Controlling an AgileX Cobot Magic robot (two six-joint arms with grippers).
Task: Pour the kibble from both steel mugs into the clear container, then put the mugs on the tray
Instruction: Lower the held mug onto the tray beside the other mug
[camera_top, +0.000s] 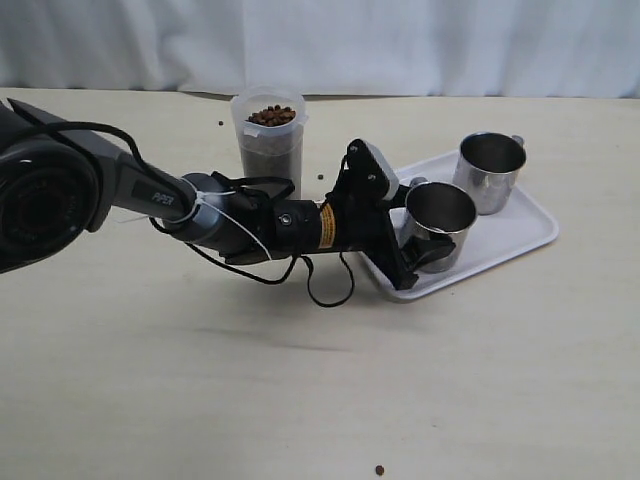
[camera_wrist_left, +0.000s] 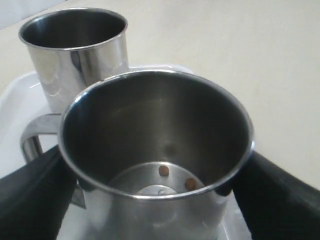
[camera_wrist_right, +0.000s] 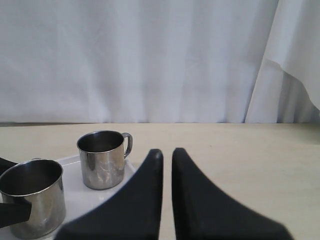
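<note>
Both steel mugs stand upright on the white tray (camera_top: 525, 236). My left gripper (camera_top: 424, 246) reaches across and is part open around the near mug (camera_top: 438, 214), its black fingers (camera_wrist_left: 30, 197) on both sides of the mug (camera_wrist_left: 150, 125) but not yet shut on it. Two kibble pellets (camera_wrist_left: 163, 170) lie on that mug's bottom. The far mug (camera_top: 490, 168) (camera_wrist_left: 75, 50) stands free behind it. The clear container (camera_top: 268, 150) behind the arm holds kibble (camera_top: 271, 115) up to its rim. My right gripper (camera_wrist_right: 167, 152) is shut on nothing, above the table beside the tray (camera_wrist_right: 80, 200); the exterior view does not show it.
Loose pellets lie on the table: one near the front edge (camera_top: 380, 469), one left of the container (camera_top: 221, 124) and one to its right (camera_top: 320, 178). A white curtain (camera_top: 400, 40) closes the back. The left arm's cables (camera_top: 320, 290) hang just above the tabletop.
</note>
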